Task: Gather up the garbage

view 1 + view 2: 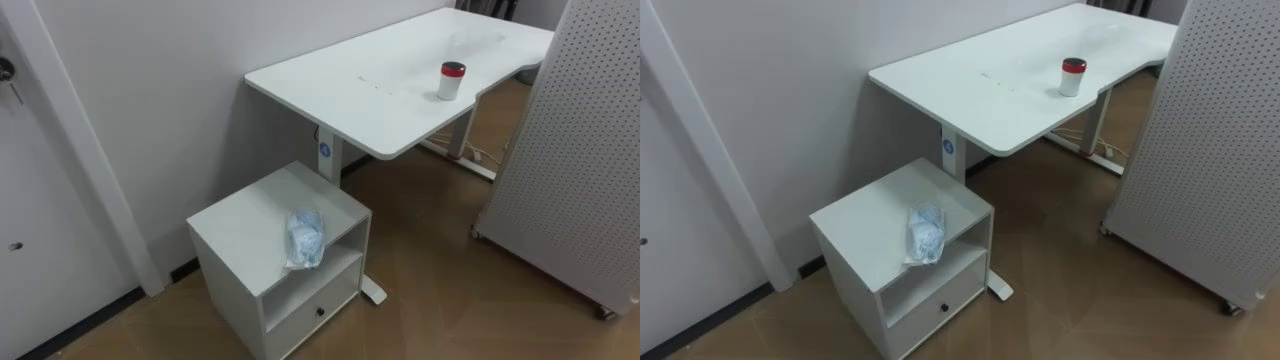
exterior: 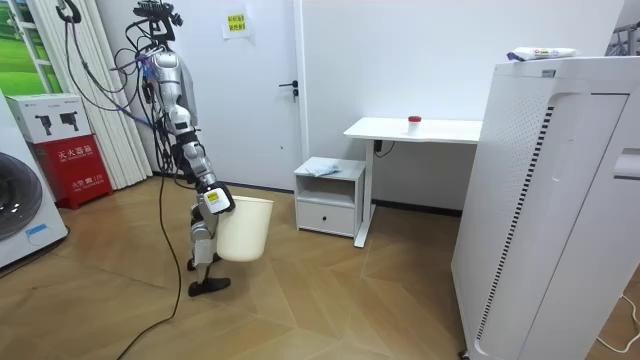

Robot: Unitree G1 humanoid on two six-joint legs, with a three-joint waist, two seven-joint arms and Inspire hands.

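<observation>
Room view: the robot stands on the wood floor (image 2: 330,300), left of a white bedside cabinet (image 2: 330,195) and facing it. Its right robot hand (image 2: 213,200) is at the rim of a cream waste bin (image 2: 245,230), which hangs clear of the floor in front of its legs. The fingers are closed on the rim.

The garbage, a crumpled clear plastic wrapper (image 1: 305,238), lies on the cabinet's top near the middle of the front edge, with its lower end drooping over the front edge above the open shelf. Below that shelf is a drawer with a small dark knob (image 1: 320,311).

The cabinet stands against the wall, tucked beside the leg of a white counter (image 1: 350,90). On the counter, near its far front edge, a small white jar with a red lid (image 1: 451,81) stands upright, well apart from the wrapper.

A tall white perforated unit on castors (image 1: 575,150) stands on the robot's right. A closed white door (image 2: 265,90) is in the wall behind the robot, and a washing machine (image 2: 20,210) sits at the room view's left edge.
</observation>
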